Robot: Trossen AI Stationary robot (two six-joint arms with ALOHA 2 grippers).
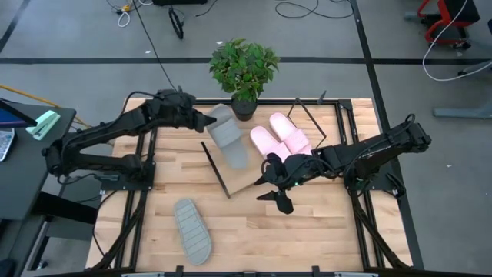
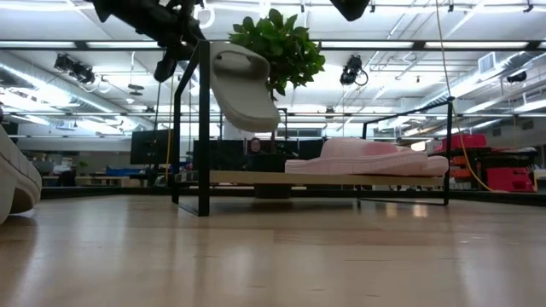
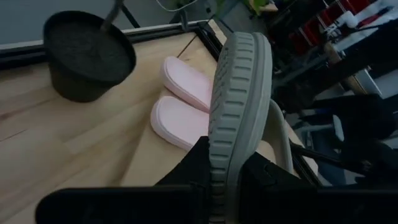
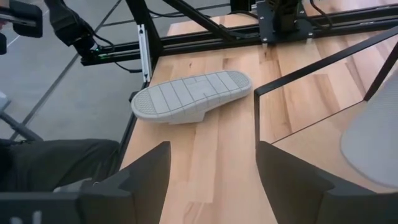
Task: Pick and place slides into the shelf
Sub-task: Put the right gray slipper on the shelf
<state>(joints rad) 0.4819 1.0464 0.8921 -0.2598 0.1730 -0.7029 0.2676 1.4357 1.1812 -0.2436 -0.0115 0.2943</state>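
Grey slide hangs pinched in the left pincer above the shelf, beside the pink pair; next it must be lowered flat and let go. Right pincer, spread and empty, faces the other grey slide, upside down on the desk.

Shelf at middle of surface. Two slides side by side on shelf's right part. Another slide held by left hand above shelf's left part. Fourth slide sole-up on surface, near-left of shelf. Potted plant at far edge, behind shelf. Right hand over shelf's near-right corner.
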